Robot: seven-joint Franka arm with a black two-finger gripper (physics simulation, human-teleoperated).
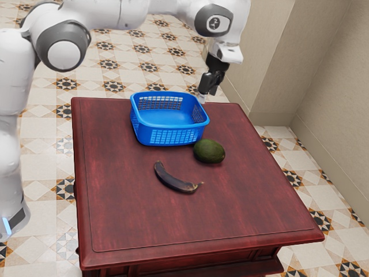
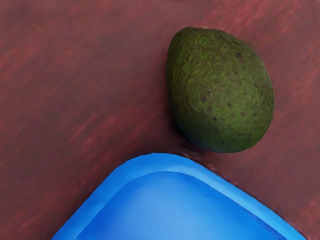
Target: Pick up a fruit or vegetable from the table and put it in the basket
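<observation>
Basket [image 1: 167,127] on table [image 1: 127,213], avocado [image 1: 209,151] just beside its corner, banana [image 1: 174,181] before both in exterior view

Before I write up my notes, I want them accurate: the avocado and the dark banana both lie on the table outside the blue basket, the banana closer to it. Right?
Not quite: the exterior view shows the avocado closer to the blue basket. It and the dark banana do both lie on the table outside it.

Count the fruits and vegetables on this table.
2: the avocado beside the basket, and the dark, curved one lower in the exterior view. The basket looks empty.
</observation>
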